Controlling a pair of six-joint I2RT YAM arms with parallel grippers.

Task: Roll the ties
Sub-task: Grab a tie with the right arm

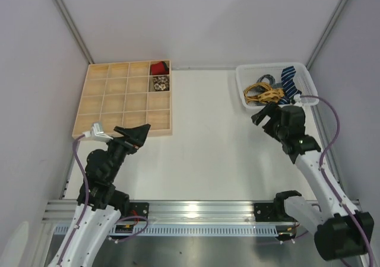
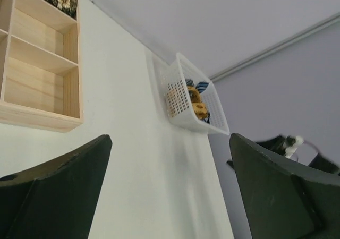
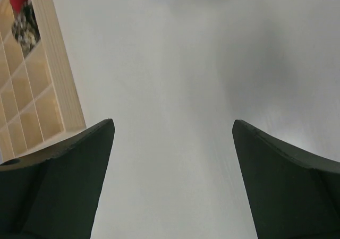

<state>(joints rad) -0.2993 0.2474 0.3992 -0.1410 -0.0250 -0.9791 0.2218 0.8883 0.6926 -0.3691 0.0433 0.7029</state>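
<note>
Just on the near side of the white basket (image 1: 242, 95), the right claw (image 1: 265, 117) hangs wide open, holding nothing.
From that claw the loose ties lie just beyond, on the far side: the yellow spotted tie (image 1: 264, 92) closest, the blue striped tie (image 1: 290, 79) further right, the two tangled together. The claw's own camera faces the bare table (image 1: 208, 118), so it likely must swing over the rim first, then pinch one tie near an end and lift slowly, leaving the other behind. The left claw (image 1: 141, 134), equally wide and empty, hovers by the wooden tray (image 1: 113, 101), where a red roll (image 1: 158, 69) and a patterned roll (image 1: 160, 83) sit far right.
</note>
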